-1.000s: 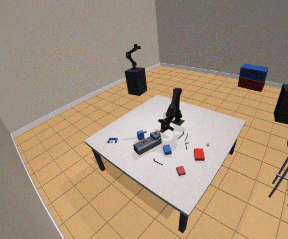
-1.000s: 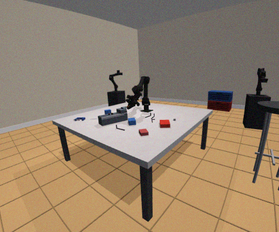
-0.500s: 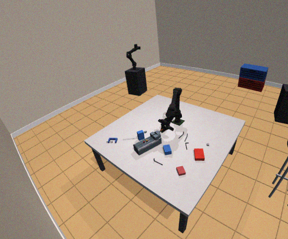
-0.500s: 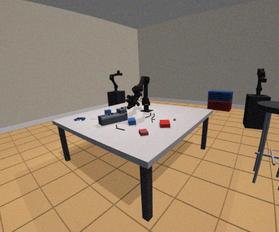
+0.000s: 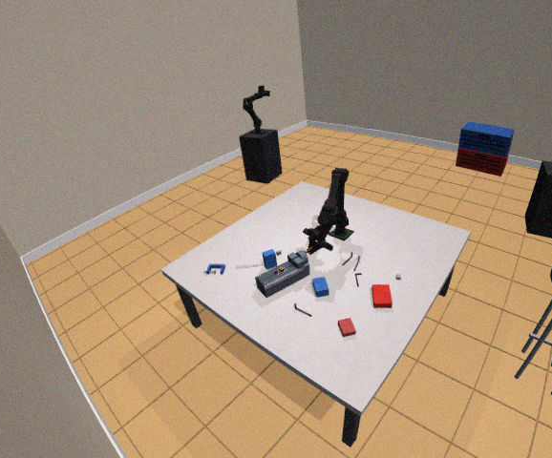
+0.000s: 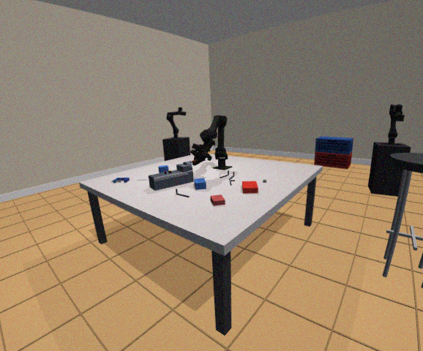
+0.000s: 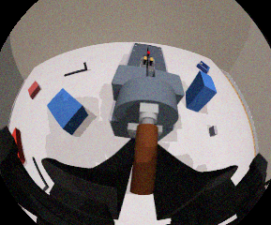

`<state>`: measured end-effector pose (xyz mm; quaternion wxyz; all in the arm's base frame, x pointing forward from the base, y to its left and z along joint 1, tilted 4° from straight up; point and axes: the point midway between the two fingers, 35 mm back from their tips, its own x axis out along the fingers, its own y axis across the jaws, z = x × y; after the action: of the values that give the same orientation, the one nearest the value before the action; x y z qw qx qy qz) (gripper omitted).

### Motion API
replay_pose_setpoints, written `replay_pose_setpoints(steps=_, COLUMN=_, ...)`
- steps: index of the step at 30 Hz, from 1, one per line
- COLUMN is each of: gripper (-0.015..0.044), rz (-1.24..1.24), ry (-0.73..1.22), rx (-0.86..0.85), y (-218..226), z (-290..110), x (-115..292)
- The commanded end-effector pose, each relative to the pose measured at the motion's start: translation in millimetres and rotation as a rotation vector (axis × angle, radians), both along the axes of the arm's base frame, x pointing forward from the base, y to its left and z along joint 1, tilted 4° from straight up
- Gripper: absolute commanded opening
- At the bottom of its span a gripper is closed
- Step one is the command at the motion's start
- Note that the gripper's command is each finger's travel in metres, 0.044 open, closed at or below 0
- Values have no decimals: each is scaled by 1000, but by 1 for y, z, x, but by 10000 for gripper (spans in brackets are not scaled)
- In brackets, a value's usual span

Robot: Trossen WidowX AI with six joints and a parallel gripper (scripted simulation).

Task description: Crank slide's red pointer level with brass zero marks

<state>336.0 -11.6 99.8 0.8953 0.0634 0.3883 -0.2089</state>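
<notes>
Gripper point(image 7: 144, 178) clamped on the brown crank handle point(image 7: 145, 157), fingers nearly closed. Machine point(image 5: 282, 277) sits mid-table, nearer the left edge. Beyond the housing, red pointer point(image 7: 148, 54) sits farther out than the brass marks point(image 7: 149, 60). Cranking step looks near done; next: finish alignment, then release.

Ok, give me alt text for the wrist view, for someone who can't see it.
The gripper is shut on the brown crank handle, which leads to the grey machine ahead. A red pointer shows on the slide beyond, and blue blocks lie either side on the white table.
</notes>
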Motion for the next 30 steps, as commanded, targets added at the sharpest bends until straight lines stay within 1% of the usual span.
replay_pose_setpoints(steps=1, gripper=53, rz=0, ry=0, rx=0, y=0, z=0, x=0)
replay_pose_setpoints(steps=16, gripper=440, rz=0, ry=0, rx=0, y=0, z=0, x=0)
replay_pose_setpoints(steps=19, gripper=440, rz=0, ry=0, rx=0, y=0, z=6, x=1)
replay_pose_setpoints(steps=30, gripper=440, rz=0, ry=0, rx=1, y=1, z=49, x=2)
